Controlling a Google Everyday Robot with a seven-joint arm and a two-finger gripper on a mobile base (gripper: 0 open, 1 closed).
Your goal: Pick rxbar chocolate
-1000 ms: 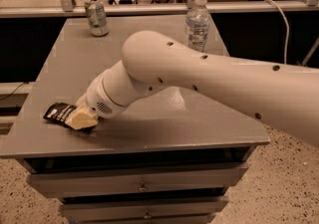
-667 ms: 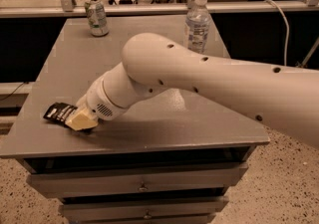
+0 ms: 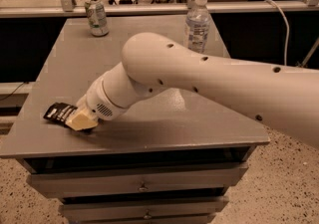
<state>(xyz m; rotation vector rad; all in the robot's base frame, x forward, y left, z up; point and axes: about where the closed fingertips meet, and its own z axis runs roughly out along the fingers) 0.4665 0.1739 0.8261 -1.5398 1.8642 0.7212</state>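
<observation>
View: camera view, the only one.
Gripper: the gripper point(image 3: 81, 120) is sitting low at the front-left corner of the table point(image 3: 164, 133), its pale tip lying over the right end of the bar. I cannot tell whether it is clamping the bar or spread around it.
Rxbar chocolate: the rxbar chocolate point(image 3: 59, 112) is lying flat on the tabletop near the front-left edge, its left part showing and its right end hiding under the gripper.
Arm: the arm point(image 3: 209, 78) is reaching in from the right, crossing the table's middle.
Bystanders: the can point(image 3: 96, 16) and the water bottle point(image 3: 198, 24) are standing upright at the far edge, well apart from the bar.
Step in hand: seemingly the grasp itself, with the bar not yet lifted.
Next move: this is calling for a sure hold, then a straight rise. The thin wrapper is hugging the surface, so it may slip or slide toward the edge.
</observation>
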